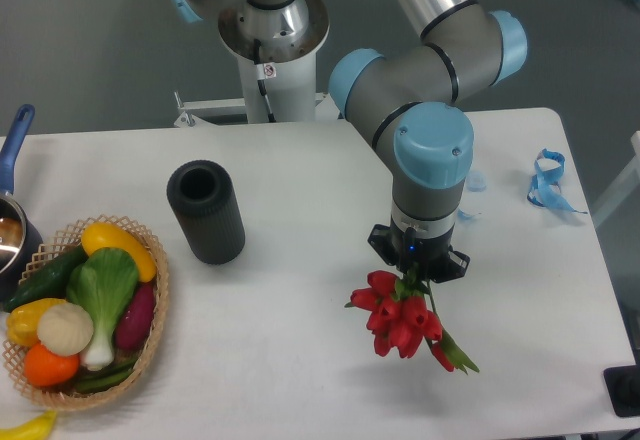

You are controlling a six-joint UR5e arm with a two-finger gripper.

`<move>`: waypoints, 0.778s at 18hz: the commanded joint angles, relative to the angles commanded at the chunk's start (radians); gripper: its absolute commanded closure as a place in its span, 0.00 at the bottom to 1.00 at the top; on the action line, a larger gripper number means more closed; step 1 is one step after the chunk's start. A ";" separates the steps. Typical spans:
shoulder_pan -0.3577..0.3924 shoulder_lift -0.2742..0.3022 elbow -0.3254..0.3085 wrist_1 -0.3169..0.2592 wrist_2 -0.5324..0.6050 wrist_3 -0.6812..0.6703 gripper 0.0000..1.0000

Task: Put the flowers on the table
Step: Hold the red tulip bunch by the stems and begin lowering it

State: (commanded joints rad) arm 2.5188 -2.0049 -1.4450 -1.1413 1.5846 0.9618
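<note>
The flowers (402, 322), a small bunch of red tulips with green stems and leaves, hang under my gripper (418, 278) right of the middle of the white table (300, 360). The red heads point left and down, and a green leaf tip sticks out to the lower right. My gripper points straight down and its fingers are hidden under the wrist and by the stems; it appears shut on the flowers' stems. I cannot tell whether the flowers touch the tabletop.
A black cylinder (206, 211) stands left of the middle. A wicker basket (150, 340) of colourful vegetables sits at the front left, with a pot (12, 230) with a blue handle behind it. A blue ribbon (547, 182) lies at the far right.
</note>
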 joint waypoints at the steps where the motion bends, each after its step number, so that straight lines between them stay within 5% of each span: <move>1: 0.000 0.000 0.002 0.000 -0.002 0.000 0.84; 14: -0.003 -0.052 0.002 0.002 -0.002 -0.008 0.85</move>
State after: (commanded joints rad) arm 2.5157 -2.0569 -1.4435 -1.1398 1.5831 0.9542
